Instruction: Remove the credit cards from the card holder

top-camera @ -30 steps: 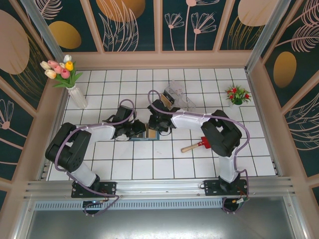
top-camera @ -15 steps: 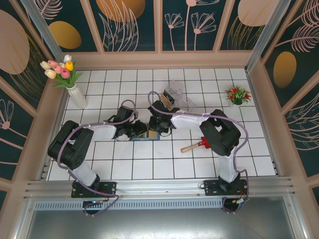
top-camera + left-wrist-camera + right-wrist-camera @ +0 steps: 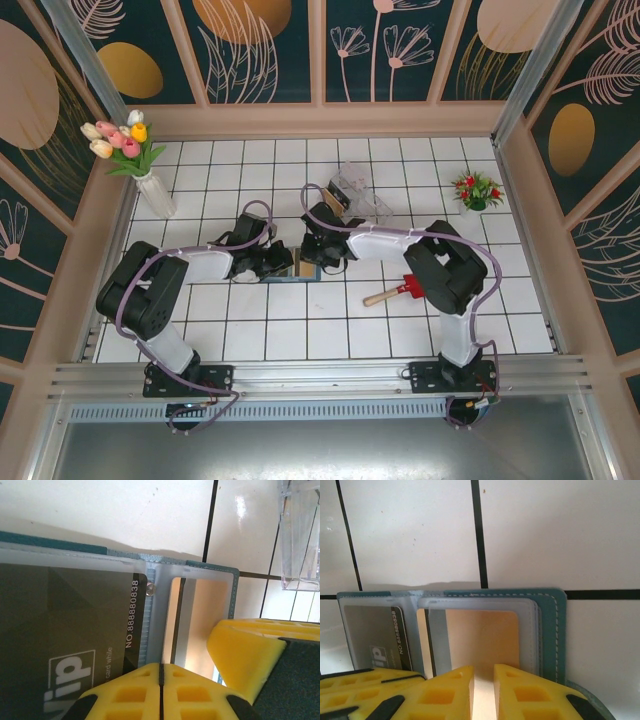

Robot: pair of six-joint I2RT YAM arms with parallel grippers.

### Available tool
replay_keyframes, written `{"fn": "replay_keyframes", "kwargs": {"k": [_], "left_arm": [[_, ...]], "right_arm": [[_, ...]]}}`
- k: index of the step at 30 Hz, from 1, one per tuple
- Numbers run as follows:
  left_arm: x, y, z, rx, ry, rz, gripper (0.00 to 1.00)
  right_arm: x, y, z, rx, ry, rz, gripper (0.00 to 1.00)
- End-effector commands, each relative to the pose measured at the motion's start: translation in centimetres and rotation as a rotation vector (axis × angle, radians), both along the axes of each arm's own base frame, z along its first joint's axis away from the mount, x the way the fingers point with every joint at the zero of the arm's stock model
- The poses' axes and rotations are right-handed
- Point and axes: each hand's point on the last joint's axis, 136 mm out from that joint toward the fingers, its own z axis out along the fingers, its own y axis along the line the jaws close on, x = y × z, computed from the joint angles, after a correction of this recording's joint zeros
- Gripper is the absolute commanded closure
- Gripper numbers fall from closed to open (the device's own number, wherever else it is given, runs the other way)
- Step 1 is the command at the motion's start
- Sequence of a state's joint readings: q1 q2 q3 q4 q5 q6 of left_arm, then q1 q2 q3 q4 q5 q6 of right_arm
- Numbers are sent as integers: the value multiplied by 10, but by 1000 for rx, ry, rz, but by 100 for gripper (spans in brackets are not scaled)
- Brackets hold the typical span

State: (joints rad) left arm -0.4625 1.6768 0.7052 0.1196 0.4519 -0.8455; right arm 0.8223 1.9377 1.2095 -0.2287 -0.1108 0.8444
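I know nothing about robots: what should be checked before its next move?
1. The holder lies open and flat: ok.
2. The grey card is out of its pocket: not ok, it sits inside.
3. The tan card is out: not ok, also pocketed.
4. The left gripper is shut, at the holder's fold: ok.
5. The right gripper grips the tan card: cannot tell; its fingers stand narrowly apart over it.
6. The clear box is apart from the holder: ok.

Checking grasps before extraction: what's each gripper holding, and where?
Left gripper: shut at the card holder's centre fold, beside the grey card; a pinch cannot be told. Right gripper: slightly open over the tan card's near edge, no clamp visible.
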Motion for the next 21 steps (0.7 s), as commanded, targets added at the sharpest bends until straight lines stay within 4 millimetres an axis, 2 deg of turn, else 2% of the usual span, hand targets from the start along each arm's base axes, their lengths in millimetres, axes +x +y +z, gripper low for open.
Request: {"fn": "replay_keyframes", "kwargs": {"k": [1,8,14,21], "left_arm": [[-2,5,-5,19,-5,-4,93],[-2,6,-5,25,-8,-5,95],[-2,9,-5,42,-10,0,95],[-2,10,-6,45,-9,1,96]], "right_arm": [[3,-12,8,-19,-23,-24,80],[1,-22,-3,-57,-3,-43,80],[2,-25,-4,-75,-5,-47,80],[6,-24,7,-66,-38,-51,79]]}}
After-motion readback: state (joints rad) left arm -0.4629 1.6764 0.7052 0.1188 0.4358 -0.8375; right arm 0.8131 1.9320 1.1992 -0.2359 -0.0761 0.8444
